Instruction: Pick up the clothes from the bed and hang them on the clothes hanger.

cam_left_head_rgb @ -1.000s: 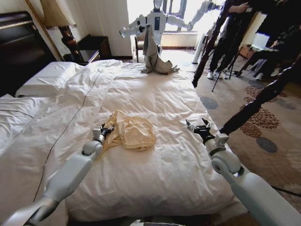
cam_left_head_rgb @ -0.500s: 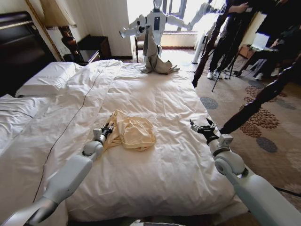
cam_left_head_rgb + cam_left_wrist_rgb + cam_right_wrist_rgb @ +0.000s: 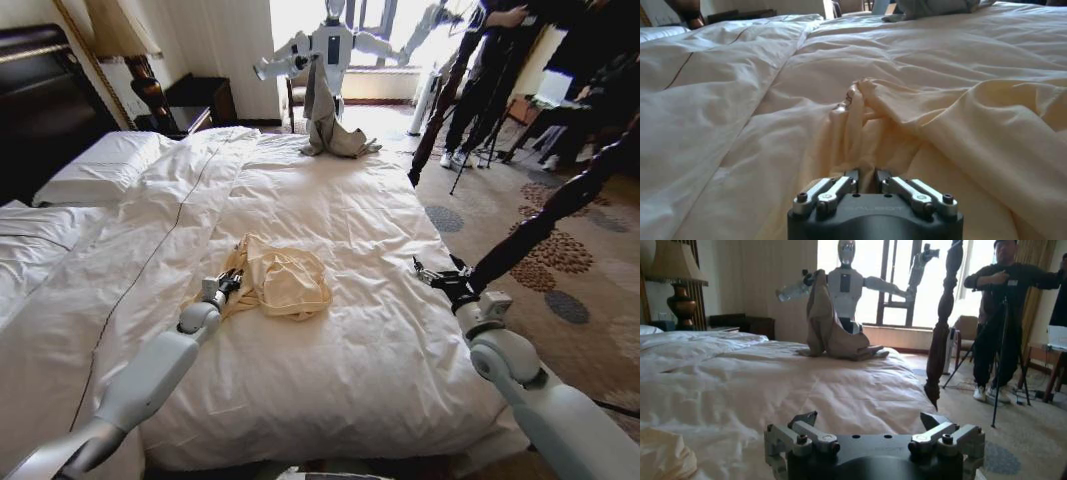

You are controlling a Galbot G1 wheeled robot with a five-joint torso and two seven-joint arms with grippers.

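Pale butter-yellow, the thin long-sleeved shirt [image 3: 279, 279] lies crumpled in a loose heap on the white quilted duvet of the large double bed [image 3: 330, 200], about in the middle of the mattress. The left gripper [image 3: 227, 284] sits at the edge of this heap that is nearest to the robot's left side, low against the cover. In the left wrist view its two fingers [image 3: 852, 176] stand very close together and the yellow fabric [image 3: 960, 135] is pressed up between and around their tips, so the gripper is clenched on a fold of the shirt. From the fingers the cloth runs away in long soft ridges, and one narrow twisted strip of it [image 3: 852, 102] lies straight ahead of the gripper on the duvet.

The right gripper [image 3: 441, 277] is well apart from the shirt, at the side edge of the bed that is on the robot's right, near a dark turned wooden bedpost [image 3: 540, 215]. In the right wrist view its fingers [image 3: 937, 421] stand wide apart with nothing between them.

Beyond both grippers, at the far end of the bed, a grey-beige garment [image 3: 328, 120] hangs from a white humanoid figure [image 3: 328, 45] and spreads onto the duvet.
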